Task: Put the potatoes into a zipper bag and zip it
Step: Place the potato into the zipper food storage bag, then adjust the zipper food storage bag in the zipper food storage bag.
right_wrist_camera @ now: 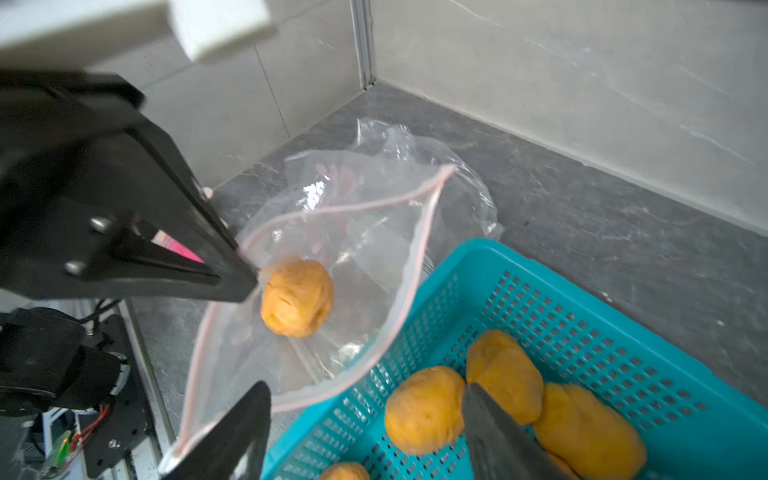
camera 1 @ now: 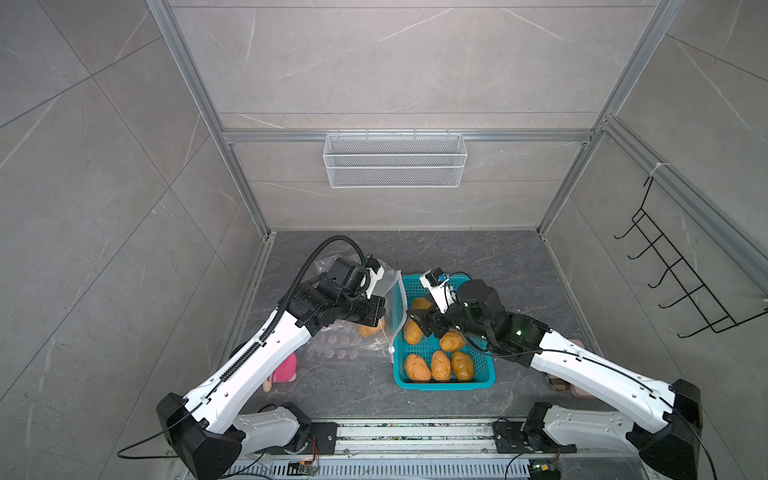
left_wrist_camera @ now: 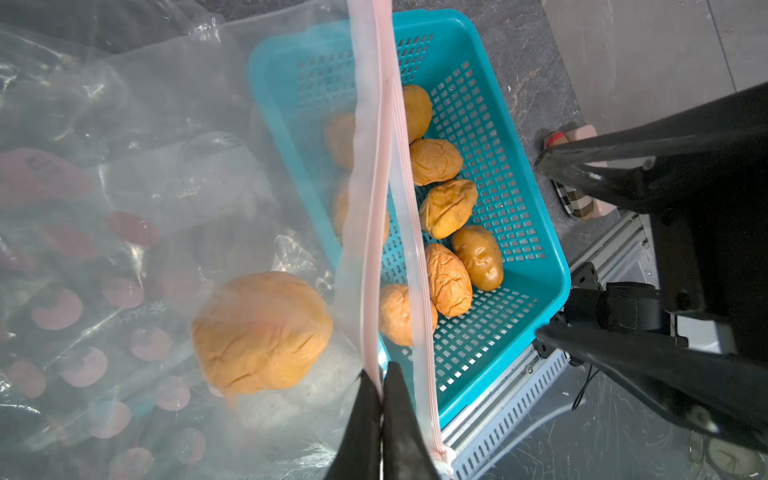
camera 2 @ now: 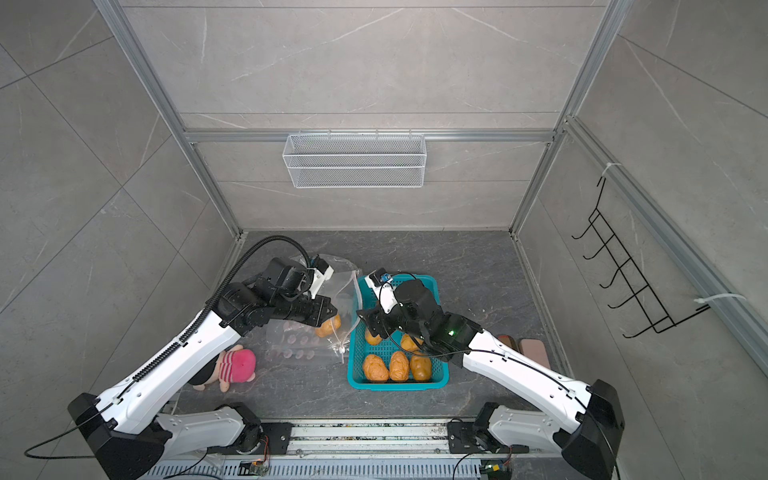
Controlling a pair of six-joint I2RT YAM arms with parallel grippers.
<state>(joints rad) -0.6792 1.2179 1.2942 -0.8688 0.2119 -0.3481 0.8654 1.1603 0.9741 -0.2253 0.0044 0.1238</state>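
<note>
Grey stone counter (camera 1: 511,266), wrinkled orange-tan potatoes (left_wrist_camera: 448,279)

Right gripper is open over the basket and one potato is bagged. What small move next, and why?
Probably lower the right gripper onto the basket potato below its open fingers and close. The left gripper is shut on the rim of the zipper bag, holding its mouth open beside the basket. One bagged potato already lies inside, and the right fingers hold nothing.
</note>
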